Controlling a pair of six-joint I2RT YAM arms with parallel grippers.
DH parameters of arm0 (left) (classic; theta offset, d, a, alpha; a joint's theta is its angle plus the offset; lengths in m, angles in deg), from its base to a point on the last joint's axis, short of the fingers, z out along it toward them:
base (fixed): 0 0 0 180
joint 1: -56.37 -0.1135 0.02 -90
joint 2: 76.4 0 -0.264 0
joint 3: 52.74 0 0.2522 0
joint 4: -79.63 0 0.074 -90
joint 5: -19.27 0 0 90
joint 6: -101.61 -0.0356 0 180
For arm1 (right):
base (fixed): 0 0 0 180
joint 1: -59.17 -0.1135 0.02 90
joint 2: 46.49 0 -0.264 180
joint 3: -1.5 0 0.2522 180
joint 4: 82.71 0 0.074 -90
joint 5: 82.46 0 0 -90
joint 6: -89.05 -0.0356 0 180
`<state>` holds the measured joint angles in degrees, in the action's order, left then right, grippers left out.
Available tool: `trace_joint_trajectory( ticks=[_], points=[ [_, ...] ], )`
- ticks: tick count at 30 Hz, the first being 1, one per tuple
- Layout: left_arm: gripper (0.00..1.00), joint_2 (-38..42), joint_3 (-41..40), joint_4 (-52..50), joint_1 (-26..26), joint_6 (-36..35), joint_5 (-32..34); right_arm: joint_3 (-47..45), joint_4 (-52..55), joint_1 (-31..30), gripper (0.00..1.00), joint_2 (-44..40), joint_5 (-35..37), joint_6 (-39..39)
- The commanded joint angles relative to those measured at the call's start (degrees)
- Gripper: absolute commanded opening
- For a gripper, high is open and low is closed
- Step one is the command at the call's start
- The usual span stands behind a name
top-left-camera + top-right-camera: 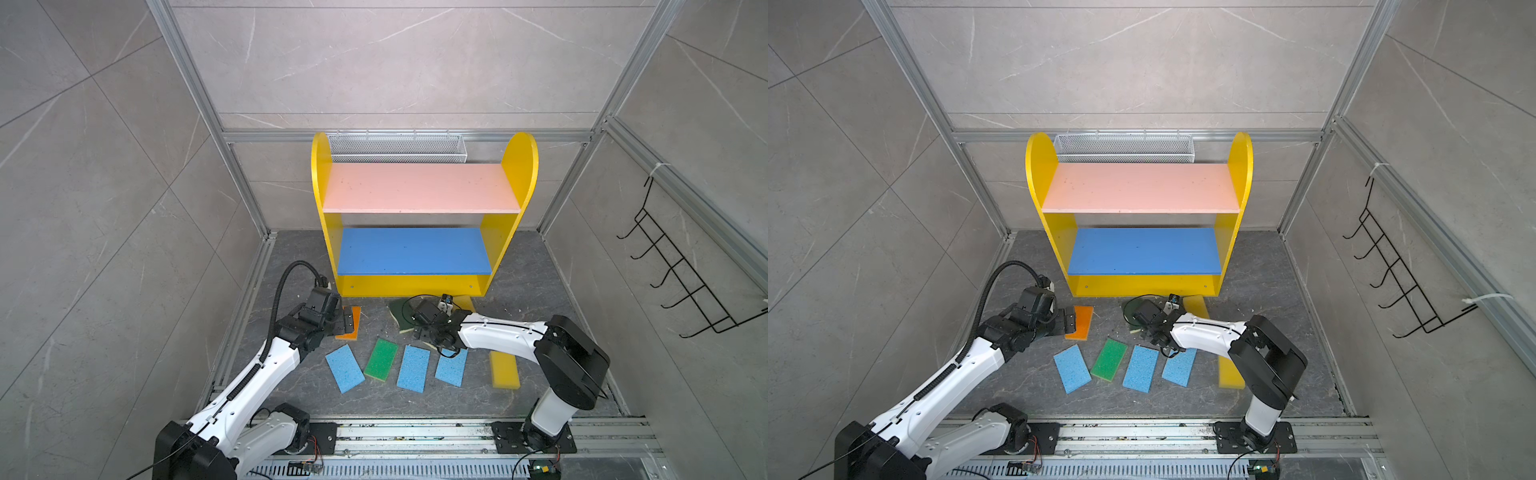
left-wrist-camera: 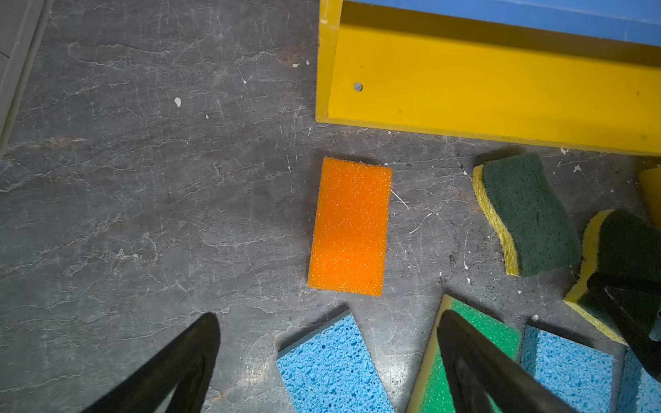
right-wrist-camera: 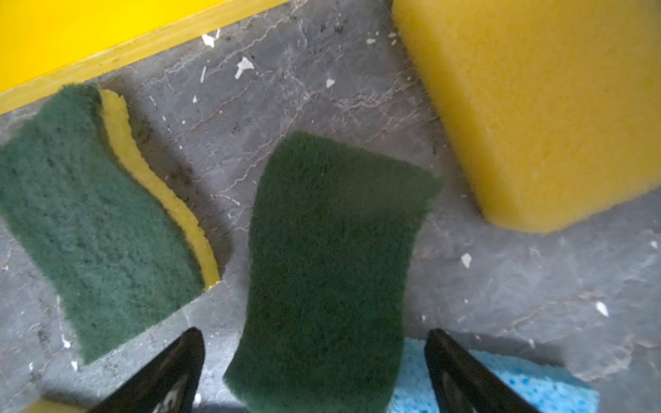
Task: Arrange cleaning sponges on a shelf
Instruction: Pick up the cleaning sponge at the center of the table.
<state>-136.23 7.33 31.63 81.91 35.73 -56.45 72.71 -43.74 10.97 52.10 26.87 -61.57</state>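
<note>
The grey stone floor (image 1: 465, 401) lay between tiled walls (image 1: 83, 208). The shelf (image 1: 519, 166) stood at the far middle, its pink board (image 1: 419, 187) and blue board (image 1: 411, 251) bare. Every one of the cleaning sponges (image 1: 413, 368) we could see lay on the floor near its base.

The left gripper (image 2: 329, 316) hung with fingers spread just on the near side of the orange sponge (image 2: 349, 227), touching nothing. The right gripper (image 3: 314, 332) straddled a wavy dark-green sponge (image 3: 332, 250), fingers wide and clear of its sides.

We judged three risks:
- That sponge's near end seemed to overlap a light blue sponge (image 3: 558, 389), so a low pinch might drag both.
- The second wavy sponge (image 3: 89, 214) sat close on the left and could be shoved.
- Soft foam could squash and slip during the lift.
</note>
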Motion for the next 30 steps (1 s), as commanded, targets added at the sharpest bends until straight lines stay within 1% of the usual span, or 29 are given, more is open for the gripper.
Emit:
trace_joint_trajectory(
  ticks=[1,5,7,11,16,25,30],
  points=[
    [0.97,-0.3,1.6,1.1,-0.5,0.7,-1.4,0.5,-1.1,0.5,0.96,1.3,-0.7,1.0],
    [0.97,-1.0,1.6,1.3,-0.8,1.0,-2.0,2.2,-0.3,0.5,0.93,2.7,-0.5,2.0],
    [0.96,-1.1,1.6,1.4,-0.8,1.0,-2.2,2.7,0.0,0.5,0.92,3.1,-0.4,3.8],
    [0.96,-1.2,1.5,1.5,-1.2,1.3,-2.4,3.2,0.7,0.6,0.88,3.7,-0.2,4.3],
    [0.97,-1.8,1.0,2.4,-1.6,1.6,-4.2,3.8,1.0,0.5,0.84,4.8,-0.4,6.0],
    [0.96,-2.7,1.1,3.4,-2.1,1.9,-5.5,4.5,3.9,0.6,0.84,6.2,0.0,5.0],
    [0.96,-3.0,1.2,3.6,-2.5,1.7,-6.0,4.3,3.8,0.6,0.84,6.7,-0.1,4.8]
  ],
)
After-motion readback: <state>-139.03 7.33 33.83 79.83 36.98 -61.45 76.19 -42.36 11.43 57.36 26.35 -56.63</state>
